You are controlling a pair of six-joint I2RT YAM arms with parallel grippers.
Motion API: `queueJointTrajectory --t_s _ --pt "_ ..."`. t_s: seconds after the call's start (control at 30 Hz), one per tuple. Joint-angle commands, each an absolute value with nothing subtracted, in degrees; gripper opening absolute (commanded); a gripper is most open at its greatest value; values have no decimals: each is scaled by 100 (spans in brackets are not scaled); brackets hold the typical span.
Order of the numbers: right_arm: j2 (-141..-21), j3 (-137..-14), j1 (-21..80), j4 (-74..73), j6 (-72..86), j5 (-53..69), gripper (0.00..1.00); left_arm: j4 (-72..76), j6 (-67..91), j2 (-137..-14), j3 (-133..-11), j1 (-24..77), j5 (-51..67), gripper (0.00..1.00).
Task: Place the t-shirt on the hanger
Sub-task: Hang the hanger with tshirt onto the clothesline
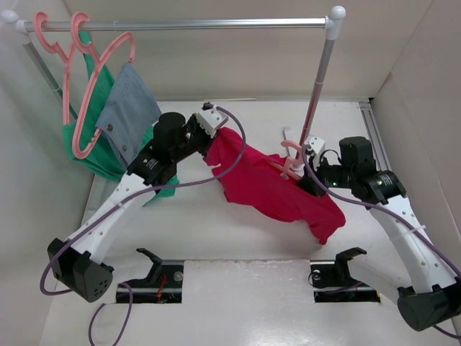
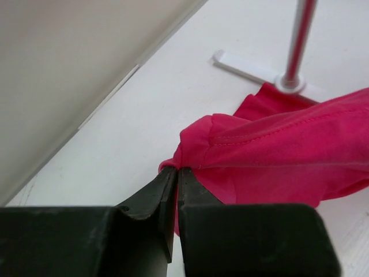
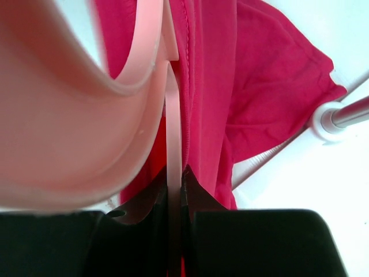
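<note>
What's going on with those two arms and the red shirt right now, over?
Left gripper shut on t-shirt edge. Right gripper shut on hanger. Shirt slung between them. Rack post close beside hanger.

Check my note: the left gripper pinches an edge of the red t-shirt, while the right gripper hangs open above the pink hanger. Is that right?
Not quite. The left gripper does pinch an edge of the t-shirt, but the right gripper is not open above the hanger. Its jaws are shut on the hanger's thin bar, as the right wrist view shows.
</note>
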State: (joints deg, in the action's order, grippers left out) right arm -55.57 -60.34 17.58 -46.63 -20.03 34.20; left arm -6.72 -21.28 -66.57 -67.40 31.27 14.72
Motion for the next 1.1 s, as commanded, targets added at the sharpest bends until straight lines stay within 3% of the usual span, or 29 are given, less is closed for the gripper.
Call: queueJointTrajectory --t_s 0.0,0.4,0.47,0.5,0.53,0.63,0.77,0.97,1.07 --pt "-5317 -6380 1723 -4737 -2197 3822 0 -588 -2338 -7030 -7014 2944 1037 0" --pt "-5027 -6556 1723 -4834 -2303 4711 0 -843 -2373 -7348 -7154 2944 1415 2" --pt "-5027 -6705 1723 -4834 -2303 4711 0 -957 -2426 -7348 -7154 2944 1345 17" --pt "-5027 -6776 1723 -4834 -2303 4607 0 -1054 -2426 -7295 -7093 2944 1345 29" --pt "-5027 -6959 1723 -4773 -2164 4466 0 -1107 -2487 -7295 -7093 2944 1293 50" --pt "-5201 -7520 1723 -4842 -1882 3518 0 -1160 -2487 -7085 -6962 2944 1230 68" --pt "-5737 -8530 1723 -5272 -1504 2313 0 -967 -2128 -6786 -6803 2944 932 100" --pt "-6503 -10113 2449 -5554 -923 767 0 -625 -1785 -6434 -6689 2944 527 100" --pt "-7205 -11466 2969 -5870 -835 -250 0 -624 -1784 -6381 -6636 2944 720 100"
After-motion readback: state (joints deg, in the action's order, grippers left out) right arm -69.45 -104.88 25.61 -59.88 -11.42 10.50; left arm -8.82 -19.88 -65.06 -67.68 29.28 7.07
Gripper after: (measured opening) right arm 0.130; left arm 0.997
